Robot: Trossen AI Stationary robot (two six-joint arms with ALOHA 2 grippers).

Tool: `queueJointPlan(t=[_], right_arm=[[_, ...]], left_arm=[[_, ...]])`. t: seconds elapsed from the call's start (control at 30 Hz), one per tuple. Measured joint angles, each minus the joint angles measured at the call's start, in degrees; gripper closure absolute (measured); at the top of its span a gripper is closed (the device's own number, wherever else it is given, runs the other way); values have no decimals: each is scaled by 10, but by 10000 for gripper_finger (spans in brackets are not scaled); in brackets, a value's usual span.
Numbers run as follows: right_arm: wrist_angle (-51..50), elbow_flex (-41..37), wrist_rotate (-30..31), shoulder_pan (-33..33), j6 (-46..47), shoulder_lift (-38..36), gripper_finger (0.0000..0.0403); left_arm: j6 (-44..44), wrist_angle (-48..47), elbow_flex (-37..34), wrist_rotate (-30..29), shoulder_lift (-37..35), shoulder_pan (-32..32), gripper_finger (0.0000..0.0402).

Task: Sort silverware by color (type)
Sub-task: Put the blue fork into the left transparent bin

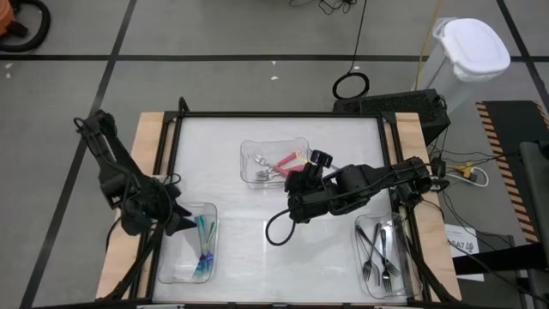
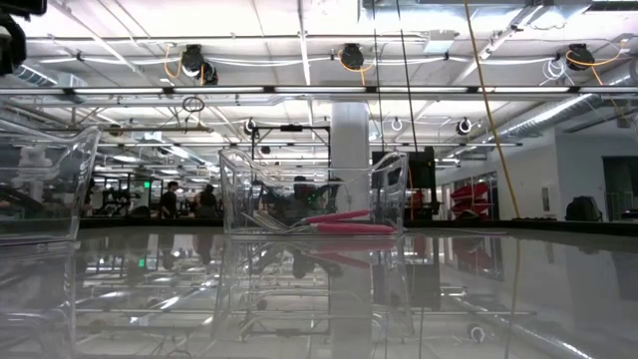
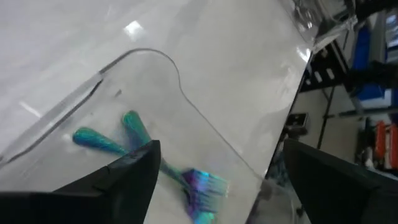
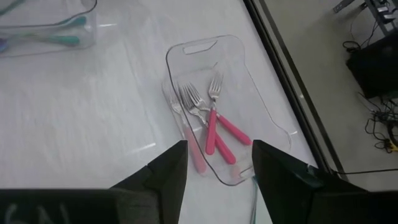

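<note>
Four pink-handled forks (image 4: 214,134) lie in a clear tray (image 1: 254,148) at the table's middle far side; the low view shows them too (image 2: 344,225). Teal-handled forks (image 3: 102,140) lie in a clear tray (image 1: 184,270) at the near left. Dark grey forks (image 1: 382,249) lie in a clear tray (image 1: 364,230) at the near right. My left gripper (image 3: 221,149) hovers open above the teal tray's far part, with nothing between its fingers. My right gripper (image 4: 219,149) stands open and high above the table (image 1: 296,184), just right of the pink tray, and is empty.
A black cable loop (image 1: 276,230) hangs from the right arm over the table's middle. A black frame (image 1: 283,114) runs around the white tabletop. Bare tabletop lies between the trays, except for a loose piece of silverware at the pink tray's right end. A white bin (image 1: 470,47) stands on the floor beyond the far right corner.
</note>
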Motion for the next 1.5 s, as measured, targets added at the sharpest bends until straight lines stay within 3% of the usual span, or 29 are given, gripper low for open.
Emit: queueJointPlan(t=[0.37,0.77,1.07,1.17,1.3,1.5], right_arm=[[-1,0,-16,0,-17,0,229],[-1,0,-27,-21,-76,-24,229],[-1,0,-28,-92,-148,-64,229],[0,-4,-54,-118,-161,-70,229],[1,-44,-104,-140,-155,-90,229],[66,-174,-108,-143,-127,-148,229]], left_arm=[[4,-78,104,47,1,0,73],[44,-73,152,-87,16,39,142],[69,-66,152,-93,46,82,164],[85,-63,152,-93,56,91,164],[104,-56,152,-93,63,99,164],[128,-57,152,-92,62,114,164]])
